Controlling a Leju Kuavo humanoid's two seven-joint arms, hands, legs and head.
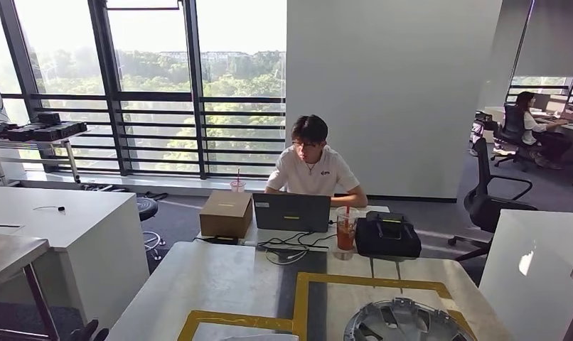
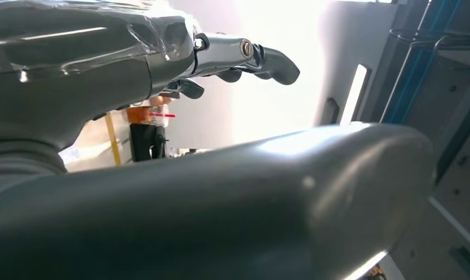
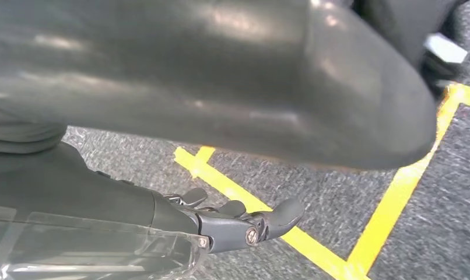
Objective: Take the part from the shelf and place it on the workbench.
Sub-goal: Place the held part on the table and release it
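A silver, spoked wheel-cover part (image 1: 404, 321) lies on the workbench (image 1: 227, 277) at the near edge, inside a rectangle of yellow tape (image 1: 372, 281). In the left wrist view my left hand (image 2: 221, 58) holds nothing; its dark fingers (image 2: 273, 61) stretch out apart, and the thick grey thumb crosses in front. In the right wrist view my right hand (image 3: 238, 224) hangs over grey carpet, fingers (image 3: 285, 213) loosely spread with nothing in them.
Behind the workbench a person (image 1: 312, 167) sits at a laptop (image 1: 291, 212). A cardboard box (image 1: 227, 213), a red drink (image 1: 345, 229) and a black bag (image 1: 387, 236) stand beside it. A white table (image 1: 63, 220) is at left. Yellow floor tape (image 3: 390, 204) runs under my right hand.
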